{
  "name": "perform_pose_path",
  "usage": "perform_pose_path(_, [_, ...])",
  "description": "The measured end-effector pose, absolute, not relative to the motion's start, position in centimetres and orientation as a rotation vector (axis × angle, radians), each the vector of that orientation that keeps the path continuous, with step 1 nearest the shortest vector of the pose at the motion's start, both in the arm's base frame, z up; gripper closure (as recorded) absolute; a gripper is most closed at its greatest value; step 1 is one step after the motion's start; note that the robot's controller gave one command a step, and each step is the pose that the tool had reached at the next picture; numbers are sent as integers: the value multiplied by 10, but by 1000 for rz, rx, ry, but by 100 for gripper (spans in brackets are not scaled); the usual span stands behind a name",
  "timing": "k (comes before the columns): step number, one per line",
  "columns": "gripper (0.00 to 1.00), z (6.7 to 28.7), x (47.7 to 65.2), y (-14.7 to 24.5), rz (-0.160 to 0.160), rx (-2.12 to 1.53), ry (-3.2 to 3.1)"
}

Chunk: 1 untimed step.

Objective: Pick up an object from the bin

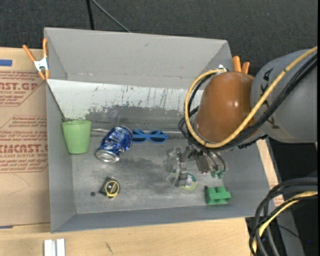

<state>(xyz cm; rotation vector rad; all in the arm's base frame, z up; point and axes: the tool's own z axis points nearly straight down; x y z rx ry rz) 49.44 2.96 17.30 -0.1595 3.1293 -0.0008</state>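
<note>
Tool (182, 170) hangs over a pale round thing (190, 184) near the bin's (138, 52) front right corner; spread or pressed, I can't tell. Probably light and slick; I'd pinch across its rim.

Grey bin (138, 63) holds cup (76, 136), can (113, 143) (crushed), sunglasses (149, 136), tape measure (111, 188), block (217, 194).

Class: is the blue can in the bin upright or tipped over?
Tipped over: the blue can shows its side wall, its round end pointing lower left.

Pale round thing (190, 184) half under gripper (180, 170), yellow-black item (111, 188) is a tape measure
</note>
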Motion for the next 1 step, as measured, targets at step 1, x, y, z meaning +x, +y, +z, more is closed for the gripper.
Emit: perform_pose_path(1, [100,287,530,34,1,-134,3126])
